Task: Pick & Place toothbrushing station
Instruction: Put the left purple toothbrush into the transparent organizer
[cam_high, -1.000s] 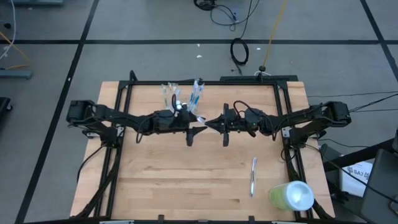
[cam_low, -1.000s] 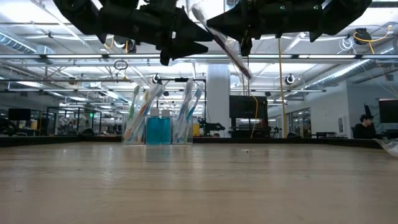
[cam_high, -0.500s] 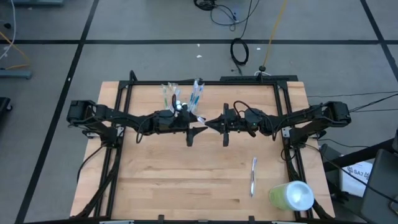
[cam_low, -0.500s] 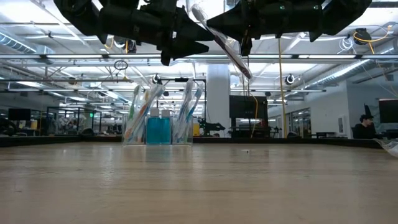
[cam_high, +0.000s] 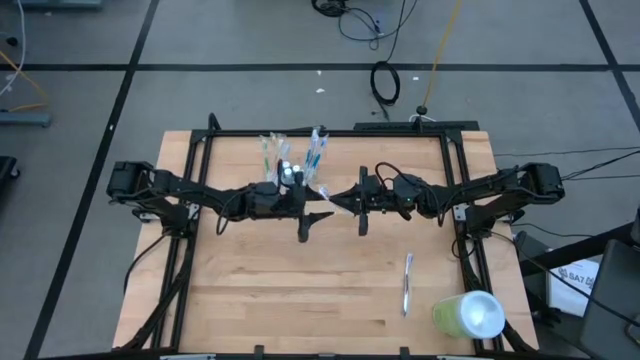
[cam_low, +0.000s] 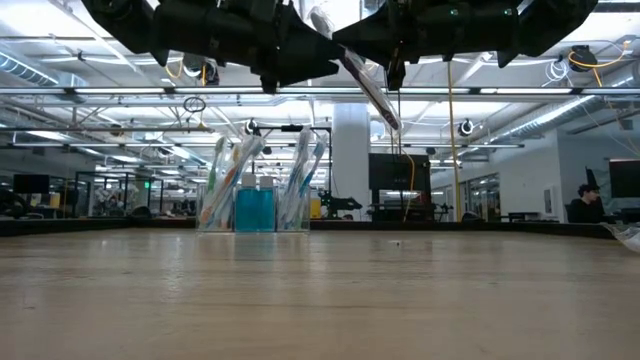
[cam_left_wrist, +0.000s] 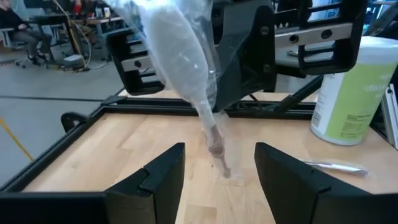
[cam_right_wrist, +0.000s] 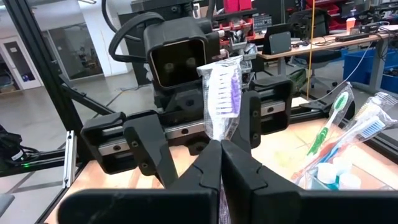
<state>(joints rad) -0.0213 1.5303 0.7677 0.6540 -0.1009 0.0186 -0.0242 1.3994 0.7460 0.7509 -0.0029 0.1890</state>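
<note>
My right gripper (cam_high: 345, 203) is shut on a toothbrush in a clear wrapper (cam_low: 360, 70), held high above the table's middle. My left gripper (cam_left_wrist: 217, 155) faces it from the left. It is open, with its fingers on either side of the wrapper's thin lower end (cam_left_wrist: 219, 163) and not touching it. The clear cup (cam_high: 290, 158), full of blue, green and white toothbrushes, stands on the table just beyond the left gripper and also shows in the low view (cam_low: 262, 190). A second wrapped toothbrush (cam_high: 408, 283) lies flat on the table at the near right. My right gripper pinches the wrapped toothbrush between its two fingers (cam_right_wrist: 210, 163), partway along its length. The fingers reach level from the table's right side and lie across it. The bristle head (cam_right_wrist: 221, 92) sticks up past the fingers. The brush is tilted and clear of the table.
A large lime-green cylinder with a white top stands at the table's near right corner. A black frame (cam_high: 330, 132) runs around the table's far edge and sides. Bare wood lies in the near left and middle of the table.
My left gripper has drawn slightly toward the table's near edge. The wrapped toothbrush stays in my right gripper, at the same tilt.
</note>
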